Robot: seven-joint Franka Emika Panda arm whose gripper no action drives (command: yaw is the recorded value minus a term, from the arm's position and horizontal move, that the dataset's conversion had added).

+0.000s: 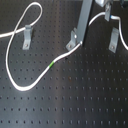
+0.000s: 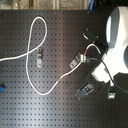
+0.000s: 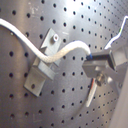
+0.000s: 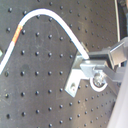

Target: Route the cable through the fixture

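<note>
While the gripper [image 3: 100, 65] is clamping the cable [image 1: 30, 80], threading at the fixture [image 3: 42, 67] is underway.
Fingers are pinching the cord just at the fixture's three o'clock; farther off, slack is looping toward nine o'clock, so the next move is calling for seating it inside the clip.

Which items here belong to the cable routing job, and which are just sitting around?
Job:
- long thin white cable with green band
- small slanted grey metal fixture
- gripper

Idle:
- upright grey bracket
- second upright grey bracket
- small blue object
</note>
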